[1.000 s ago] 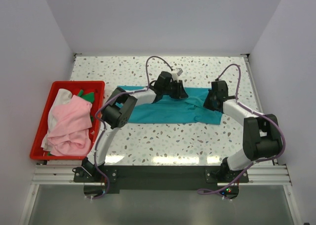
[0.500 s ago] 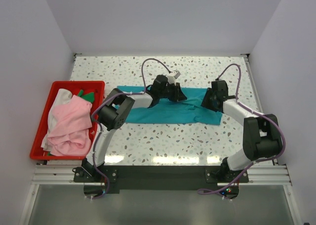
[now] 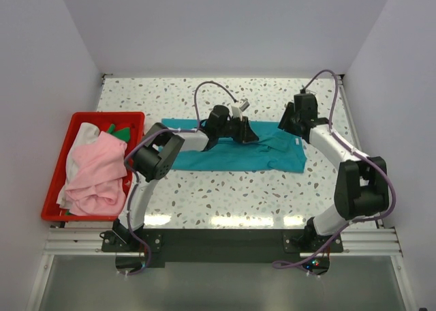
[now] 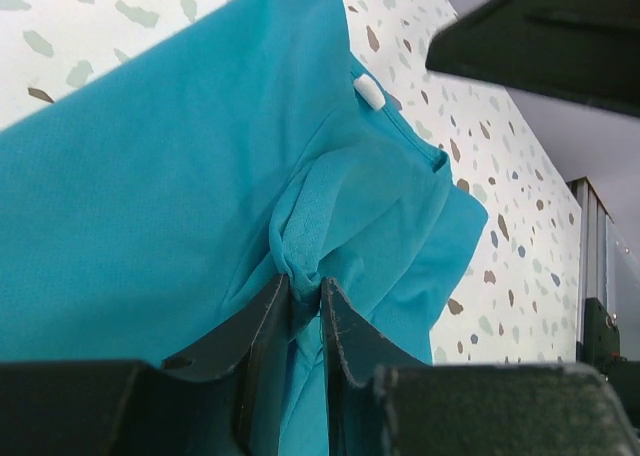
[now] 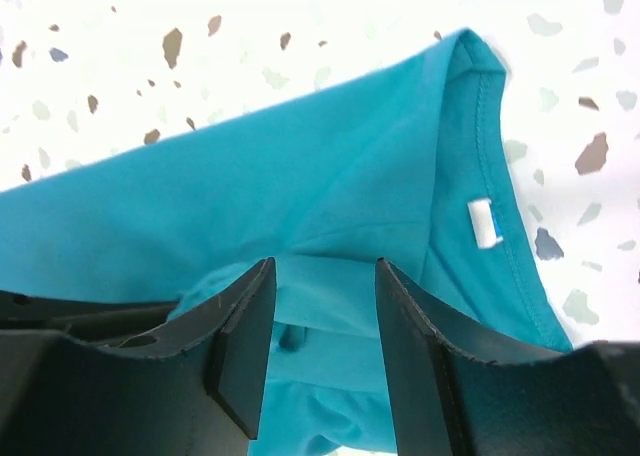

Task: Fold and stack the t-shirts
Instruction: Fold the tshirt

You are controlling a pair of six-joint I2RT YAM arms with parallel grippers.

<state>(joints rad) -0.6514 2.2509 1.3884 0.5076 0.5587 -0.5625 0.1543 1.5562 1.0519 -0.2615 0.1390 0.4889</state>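
A teal t-shirt lies spread across the middle of the table, bunched at its right end. My left gripper is just right of the shirt's middle. In the left wrist view it is shut on a pinched ridge of the teal cloth, near the white neck label. My right gripper hovers over the shirt's far right corner. In the right wrist view it is open, with only teal cloth below the fingers. Pink, white and dark green t-shirts lie heaped in the bin.
The red plastic bin stands at the table's left edge. White walls close in the table at the back and both sides. Bare speckled tabletop runs between the teal shirt and the arm bases.
My right gripper has opened, let go of the teal cloth and pulled back towards the far right. My left gripper has tightened on the cloth and risen slightly.
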